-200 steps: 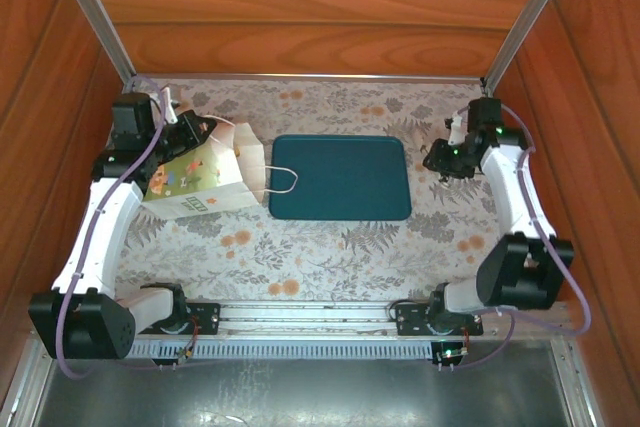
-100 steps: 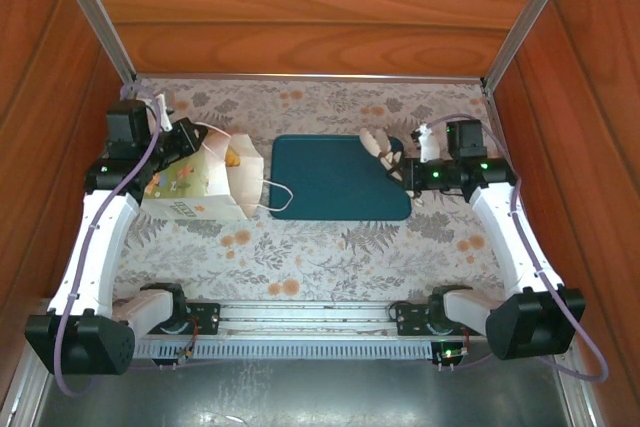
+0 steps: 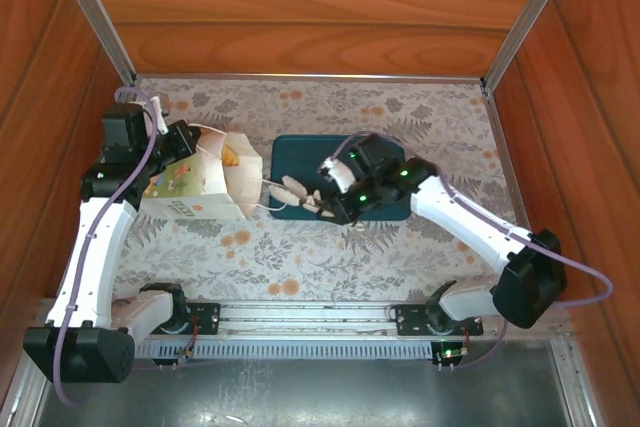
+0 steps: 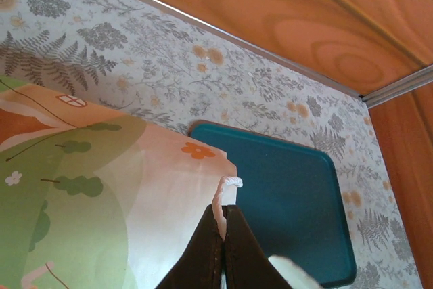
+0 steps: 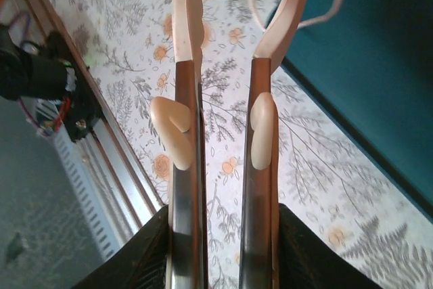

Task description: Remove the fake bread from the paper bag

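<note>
Nearest the arm bases, the right gripper (image 3: 325, 211) is held well above the flowered tablecloth (image 3: 330, 247), at the near-left corner of the teal tray (image 3: 345, 152). In the right wrist view its two pale fingers (image 5: 185, 32) stand parted with a clear gap, and cloth, the bag's edge and its white cord show between them; they hold nothing. Their tips reach the white cord handle (image 5: 331, 5) that loops out from the mouth of the paper bag (image 3: 195, 187); whether they touch the cord cannot be told. The bag lies tilted on the cloth just left of the tray, with its green printed panel facing up and its open mouth turned toward the tray. A golden piece of the fake bread (image 3: 232, 157) shows inside that mouth. At the bag's far-left side sits the left gripper (image 3: 185, 142). In the left wrist view its dark fingers (image 4: 203, 255) are pressed together, with no gap, pinching the bag's other white cord handle, which sticks up right above their tips. Beyond the bag, the tray's far edge runs near the wooden back wall (image 3: 320, 7).
</note>
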`<state>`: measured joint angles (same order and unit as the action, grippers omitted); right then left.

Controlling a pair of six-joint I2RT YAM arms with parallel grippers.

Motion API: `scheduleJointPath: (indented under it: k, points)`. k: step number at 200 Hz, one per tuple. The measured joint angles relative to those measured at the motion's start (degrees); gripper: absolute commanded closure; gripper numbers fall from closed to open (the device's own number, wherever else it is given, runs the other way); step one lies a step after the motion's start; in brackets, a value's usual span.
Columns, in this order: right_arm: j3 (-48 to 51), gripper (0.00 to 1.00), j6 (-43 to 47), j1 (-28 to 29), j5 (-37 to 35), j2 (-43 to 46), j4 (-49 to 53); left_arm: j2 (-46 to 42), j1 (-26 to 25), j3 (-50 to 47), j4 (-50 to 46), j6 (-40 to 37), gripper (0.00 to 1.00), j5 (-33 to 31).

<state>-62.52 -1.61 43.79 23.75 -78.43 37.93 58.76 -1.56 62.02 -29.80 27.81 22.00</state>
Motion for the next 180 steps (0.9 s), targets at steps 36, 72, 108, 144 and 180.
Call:
scheduleJointPath:
  k: [36,72,108,144,180]
  points:
    - [-4.3,0.61,2.7,6.6,-9.6,-6.1,-5.0,-0.5,0.0,0.0,-1.2,-1.2,1.0,-0.7]
    - [-11.6,0.59,7.0,9.3,-17.7,-14.9,-7.3,-0.6,0.0,0.0,-2.0,-1.3,1.0,-0.7]
    - [-17.5,0.58,12.6,11.6,-23.4,-22.7,-8.0,-0.6,0.0,0.3,-2.4,-1.3,1.0,-0.8]
    - [-19.7,0.57,16.7,13.7,-28.2,-26.3,-8.5,-0.6,0.0,1.0,-2.4,-1.3,1.0,-0.7]
    - [-21.7,0.54,19.4,14.9,-33.3,-29.1,-9.4,-0.6,0.0,1.4,-2.4,-1.3,1.0,-0.7]
